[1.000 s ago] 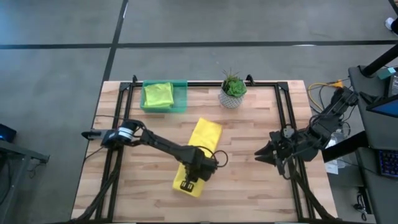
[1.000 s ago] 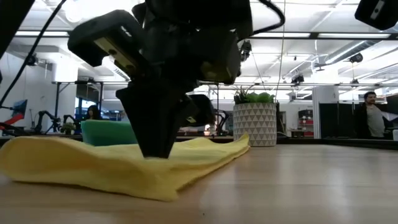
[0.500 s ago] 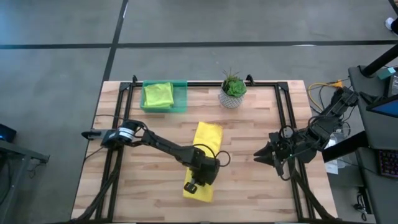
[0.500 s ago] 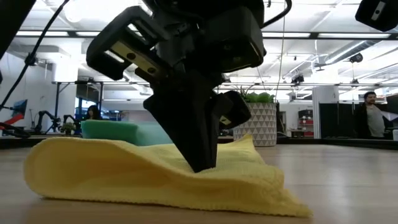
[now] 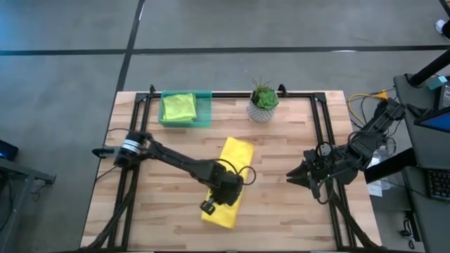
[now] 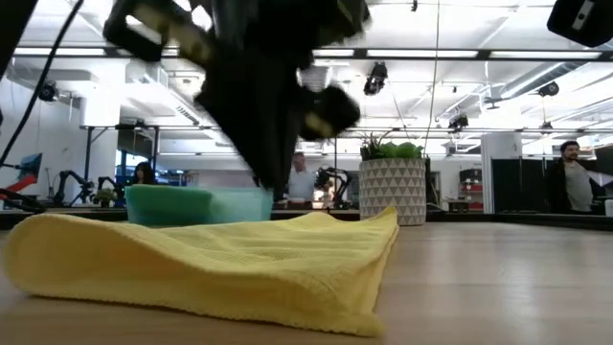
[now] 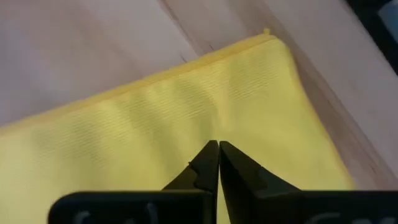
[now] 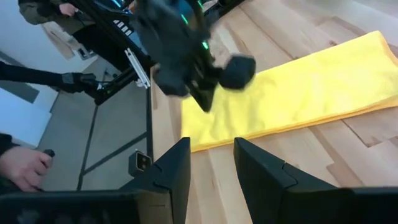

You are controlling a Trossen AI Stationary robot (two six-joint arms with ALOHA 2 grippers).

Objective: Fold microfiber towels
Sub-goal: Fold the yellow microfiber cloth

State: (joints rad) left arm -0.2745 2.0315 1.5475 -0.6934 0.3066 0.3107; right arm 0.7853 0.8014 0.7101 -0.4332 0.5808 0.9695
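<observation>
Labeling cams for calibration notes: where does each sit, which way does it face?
High: above the table, looking straight down; both arms, yellow towel, potted plant, green tray.
Low: at tabletop height, level across the yellow towel into the room; left arm overhead.
Left wrist: on the left arm, looking down at the yellow towel past shut fingers.
Right wrist: on the right arm, facing across the table; own parted fingers, left gripper.
All four share the yellow towel.

Under the closed left gripper (image 7: pixel 217 149) lies the yellow towel (image 7: pixel 186 118), soft matt cloth with a fine ribbed weave and stitched hem. Beyond it, the table (image 5: pixel 281 204) is smooth pale wood planks with faint sheen.
</observation>
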